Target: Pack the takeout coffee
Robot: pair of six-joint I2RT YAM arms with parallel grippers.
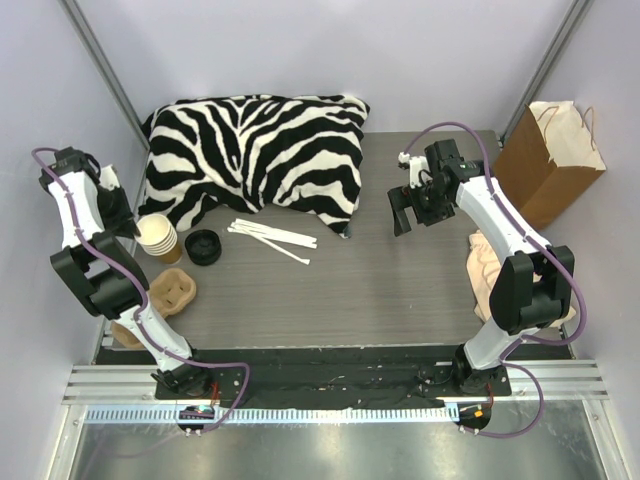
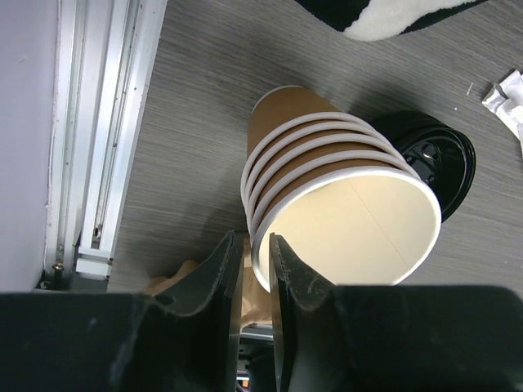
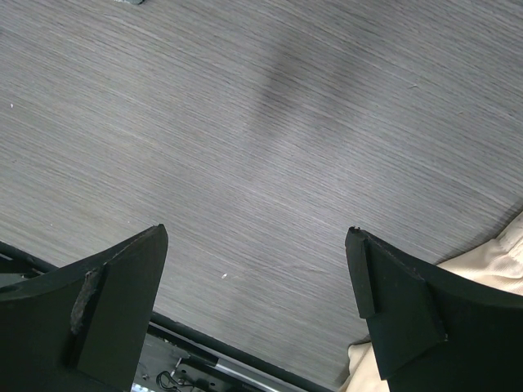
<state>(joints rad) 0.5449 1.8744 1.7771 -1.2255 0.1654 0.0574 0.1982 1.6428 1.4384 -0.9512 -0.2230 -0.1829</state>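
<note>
Left of the zebra pillow [image 1: 250, 150], left gripper [image 2: 256, 242] jaws straddled the cup stack [image 2: 327, 163] rim, grip unclear; right of it, right gripper [image 3: 255, 234] spread wide.

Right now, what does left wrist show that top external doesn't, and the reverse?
Left wrist only: the left fingers straddling the front rim of the cup stack, with a narrow gap between them; whether they pinch it is unclear.
Top external only: the paper bag, the cloth, and the right fingers, wide open.
Both: the cup stack, the lid beside it, and the pillow.
</note>
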